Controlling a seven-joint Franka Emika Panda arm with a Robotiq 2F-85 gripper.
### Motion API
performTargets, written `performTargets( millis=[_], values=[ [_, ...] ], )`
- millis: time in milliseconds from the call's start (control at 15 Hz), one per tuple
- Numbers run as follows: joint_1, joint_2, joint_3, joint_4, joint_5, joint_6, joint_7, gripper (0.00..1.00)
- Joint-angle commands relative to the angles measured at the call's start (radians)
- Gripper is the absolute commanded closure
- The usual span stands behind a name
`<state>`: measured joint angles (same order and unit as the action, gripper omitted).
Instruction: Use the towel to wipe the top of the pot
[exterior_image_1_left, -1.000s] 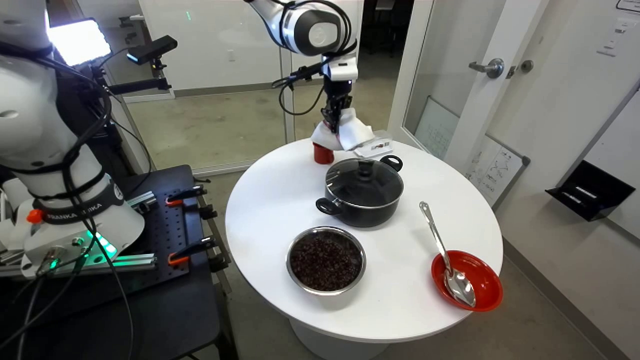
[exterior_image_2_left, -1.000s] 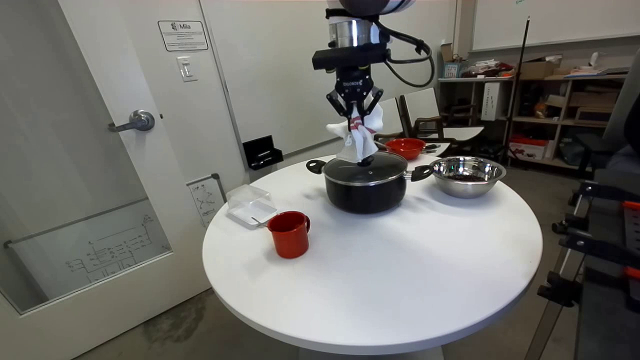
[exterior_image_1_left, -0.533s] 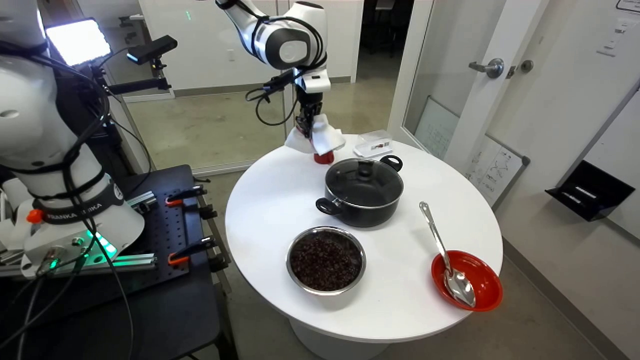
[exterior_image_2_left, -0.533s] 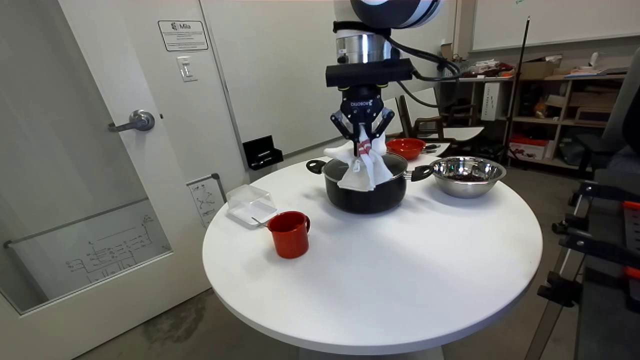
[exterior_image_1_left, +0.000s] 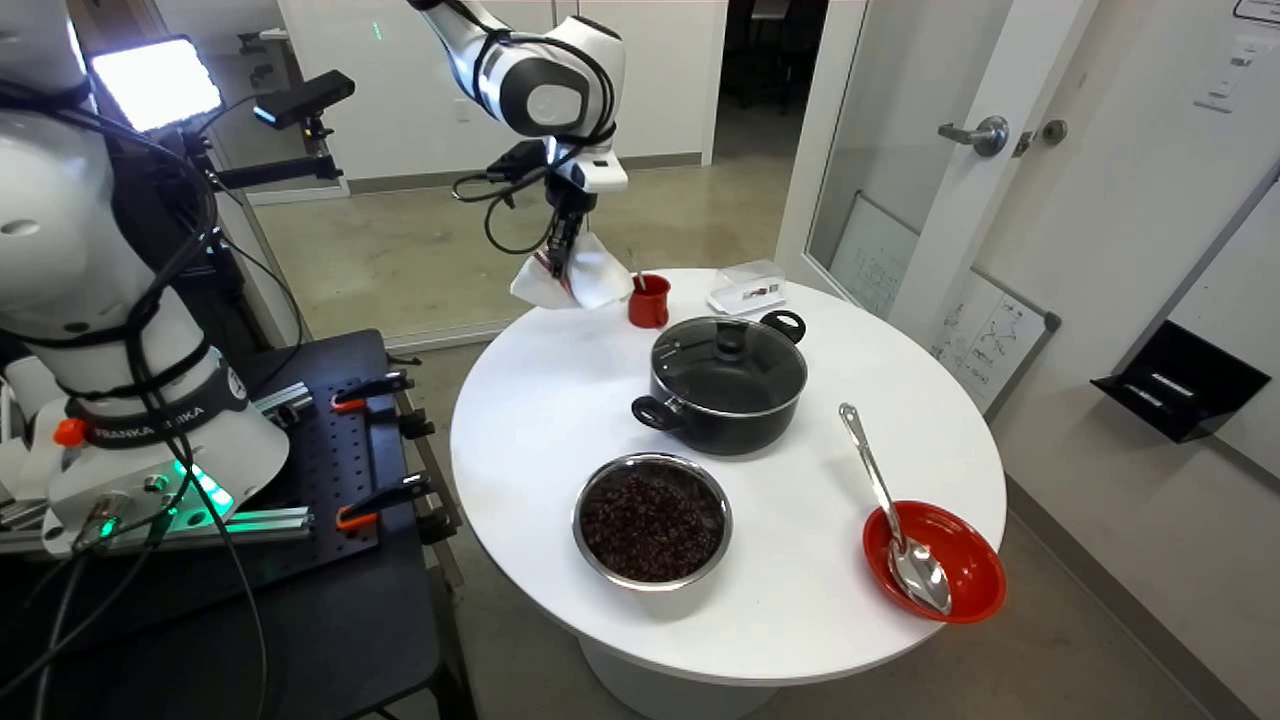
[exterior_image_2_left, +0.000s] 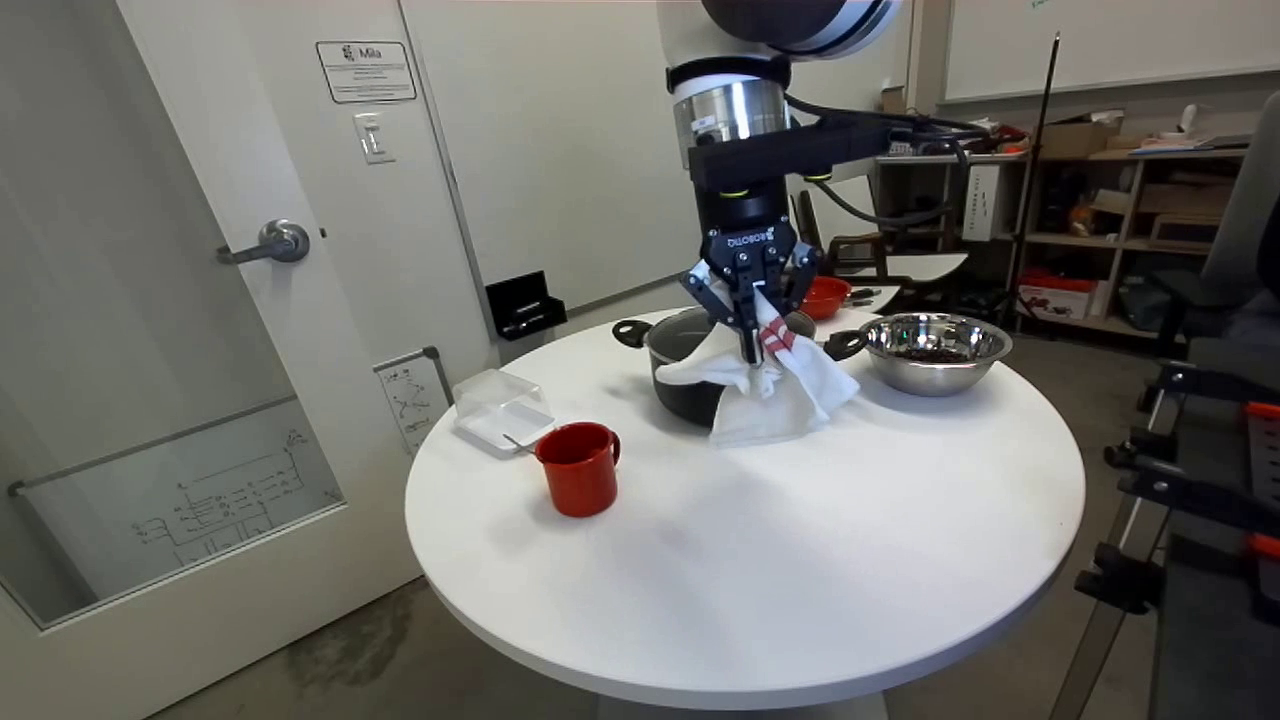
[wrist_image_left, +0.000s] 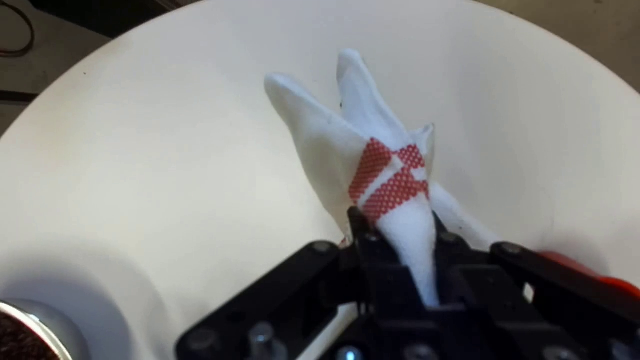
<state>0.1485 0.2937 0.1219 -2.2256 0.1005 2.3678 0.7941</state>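
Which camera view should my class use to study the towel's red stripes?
The wrist view: the red stripes on the towel appear large and close enough to show a dotted pattern. Both exterior views show the stripes small, on the towel held in the gripper, the dots too fine to make out.

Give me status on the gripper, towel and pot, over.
Gripper shut on the towel. Towel bunched, off the lidded pot. Red mug off to one side, likely clear of a straight path to the pot.
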Motion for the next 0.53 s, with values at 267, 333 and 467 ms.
performTargets(
  millis=[267, 333, 467],
  values=[
    [0.025, 0.002, -0.015, 0.001, 0.008, -0.046, -0.127, 0.87],
    [0.025, 0.003, -0.015, 0.001, 0.008, -0.047, -0.131, 0.87],
    [0.025, 0.003, -0.015, 0.001, 0.008, -0.047, -0.134, 0.87]
  ],
)
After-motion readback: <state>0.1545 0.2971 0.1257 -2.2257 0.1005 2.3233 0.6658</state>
